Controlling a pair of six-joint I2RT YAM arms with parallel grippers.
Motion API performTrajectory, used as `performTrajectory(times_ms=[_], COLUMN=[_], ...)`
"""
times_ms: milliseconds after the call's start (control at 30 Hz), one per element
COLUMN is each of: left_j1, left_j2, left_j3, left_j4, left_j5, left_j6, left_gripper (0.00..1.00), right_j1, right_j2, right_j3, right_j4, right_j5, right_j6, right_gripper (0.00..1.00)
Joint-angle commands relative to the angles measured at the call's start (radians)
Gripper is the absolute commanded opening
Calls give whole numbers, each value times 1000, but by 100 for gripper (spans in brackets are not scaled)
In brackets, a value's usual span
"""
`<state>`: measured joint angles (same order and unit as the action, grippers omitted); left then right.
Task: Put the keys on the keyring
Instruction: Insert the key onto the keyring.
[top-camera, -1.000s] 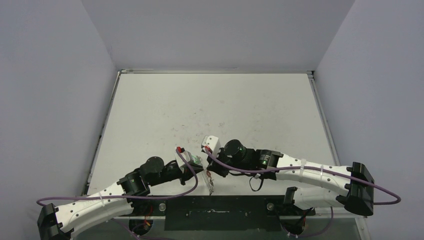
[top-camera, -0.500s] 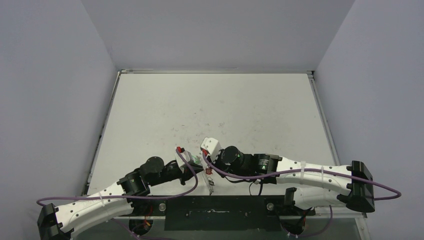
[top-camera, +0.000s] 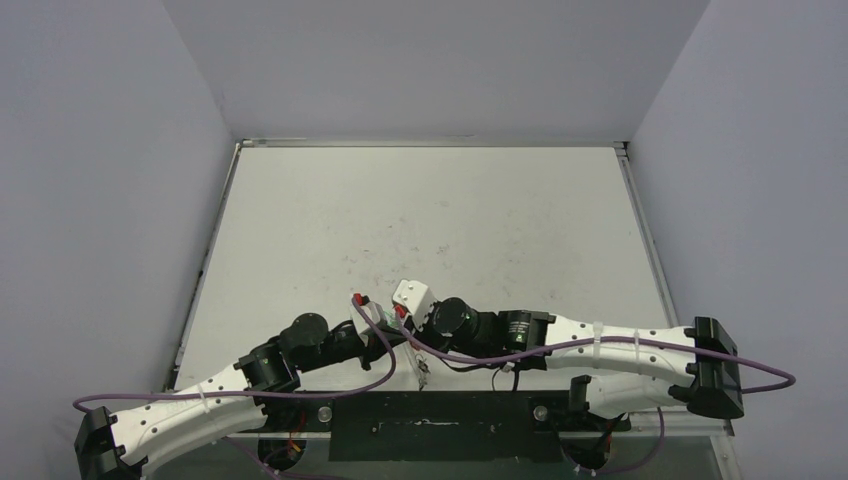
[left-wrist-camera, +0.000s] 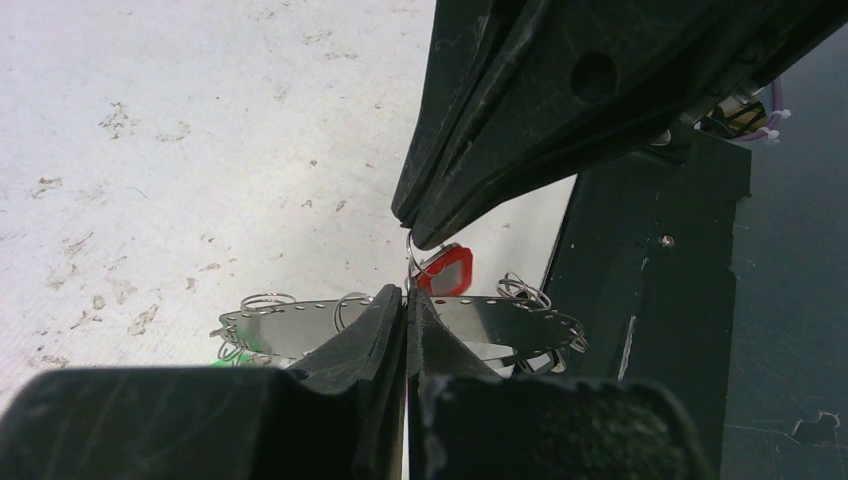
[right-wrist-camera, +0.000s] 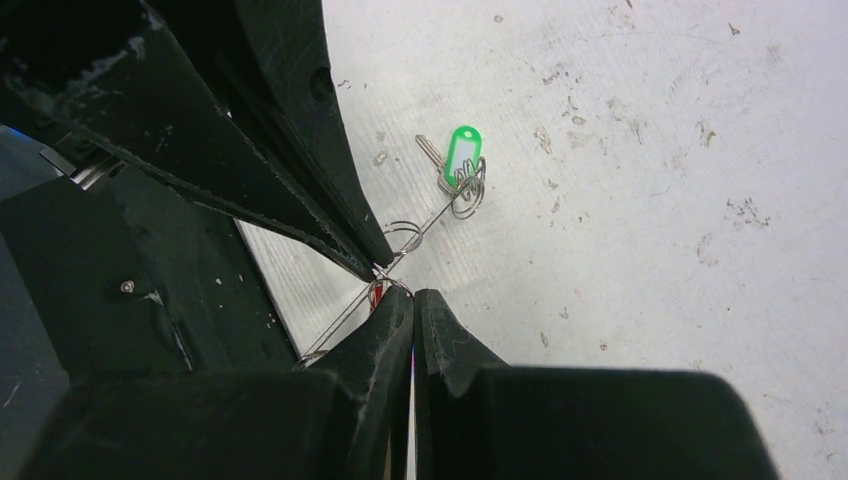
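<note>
In the left wrist view my left gripper (left-wrist-camera: 407, 305) is shut on the keyring (left-wrist-camera: 500, 318), a flat grey metal band with small holes, fringed with little wire rings. From above, my right gripper (left-wrist-camera: 418, 240) meets it tip to tip, shut on the ring of the red key (left-wrist-camera: 446, 270). In the right wrist view the right gripper (right-wrist-camera: 413, 297) touches the left gripper (right-wrist-camera: 375, 262) over the edge-on keyring (right-wrist-camera: 338, 324). The green key (right-wrist-camera: 462, 158) hangs on a ring further along it. In the top view both grippers (top-camera: 398, 322) meet near the table's front edge.
The black mounting plate (top-camera: 430, 415) runs along the near edge, right beside the grippers (left-wrist-camera: 660, 300). The white, scuffed table (top-camera: 430, 220) stretches away behind, closed in by grey walls. Purple cables (top-camera: 380, 375) loop over both arms.
The right arm has turned its wrist a little beside the left gripper. The left arm has held still with the keyring.
</note>
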<state>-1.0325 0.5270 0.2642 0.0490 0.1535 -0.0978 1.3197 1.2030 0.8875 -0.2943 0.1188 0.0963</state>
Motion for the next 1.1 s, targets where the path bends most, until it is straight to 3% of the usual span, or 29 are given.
performTrajectory(times_ms=[0, 467, 1067], left_j1=[-2, -1, -2], left_j2=[-5, -5, -2], left_j3=[28, 27, 21], left_j4=[69, 71, 78], left_j5=[-6, -6, -11], left_j6=[-11, -13, -19], left_gripper=[0, 0, 0], right_j1=[24, 73, 123], right_j2=[24, 97, 57], right_j3=[58, 102, 64], right_j4=[-11, -92, -67], right_j5=[73, 216, 198], right_j6=[-15, -7, -27], right_gripper=[0, 0, 0])
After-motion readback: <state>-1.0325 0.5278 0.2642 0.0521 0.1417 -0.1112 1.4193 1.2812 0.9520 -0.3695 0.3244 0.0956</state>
